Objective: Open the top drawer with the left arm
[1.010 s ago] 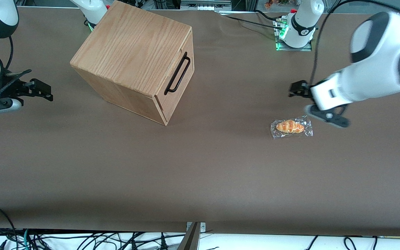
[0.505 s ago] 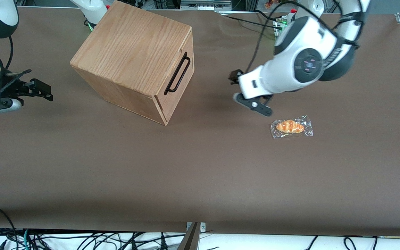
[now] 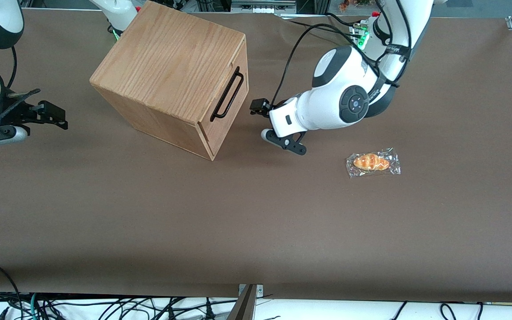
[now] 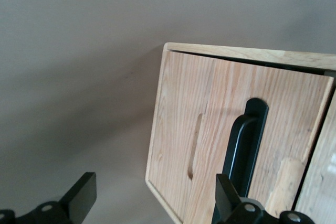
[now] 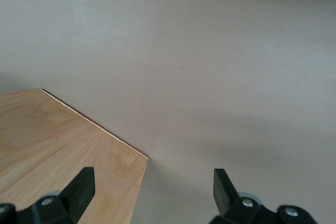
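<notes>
The oak cabinet (image 3: pixel 167 71) stands on the brown table, turned at an angle. Its top drawer (image 3: pixel 237 106) is shut, with the long black bar handle (image 3: pixel 226 94) on its front. The white left arm (image 3: pixel 336 104) reaches in high over the table. Its gripper (image 3: pixel 266 122) is open and empty, in front of the drawer and a short gap away from the handle. In the left wrist view the open gripper (image 4: pixel 152 202) faces the drawer front (image 4: pixel 210 124) and the handle (image 4: pixel 244 148), with one fingertip (image 4: pixel 227 198) lined up near the handle.
A croissant in clear wrap (image 3: pixel 373 162) lies on the table toward the working arm's end, nearer the front camera than the arm. The arm's base (image 3: pixel 378 40) stands at the table's back edge. The cabinet top shows in the right wrist view (image 5: pixel 58 140).
The left arm has swept from the working arm's end of the table, past the croissant, toward the cabinet. Its gripper now sits close in front of the drawer handle.
</notes>
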Controlling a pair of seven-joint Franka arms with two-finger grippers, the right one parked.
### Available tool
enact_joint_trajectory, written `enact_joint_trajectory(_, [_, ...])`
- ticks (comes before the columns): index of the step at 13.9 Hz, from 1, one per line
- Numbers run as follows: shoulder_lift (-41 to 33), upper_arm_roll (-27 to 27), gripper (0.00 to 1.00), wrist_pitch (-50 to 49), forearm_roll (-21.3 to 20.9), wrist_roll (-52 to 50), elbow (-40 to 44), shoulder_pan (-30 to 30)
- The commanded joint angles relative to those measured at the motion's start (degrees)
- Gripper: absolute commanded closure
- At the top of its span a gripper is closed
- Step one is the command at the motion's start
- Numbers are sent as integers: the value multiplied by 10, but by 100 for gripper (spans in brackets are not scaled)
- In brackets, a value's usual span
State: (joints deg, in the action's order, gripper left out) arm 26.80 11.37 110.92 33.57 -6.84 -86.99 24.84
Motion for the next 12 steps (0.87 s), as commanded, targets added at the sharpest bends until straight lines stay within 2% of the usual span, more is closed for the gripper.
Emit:
enact_joint_trajectory(1, [18, -6, 0, 27, 22, -5, 14, 32])
enact_joint_trajectory(7, [37, -6, 0, 37, 32, -5, 22, 75])
enact_joint_trajectory(12, [52, -7, 0, 76, 23, -12, 21, 102])
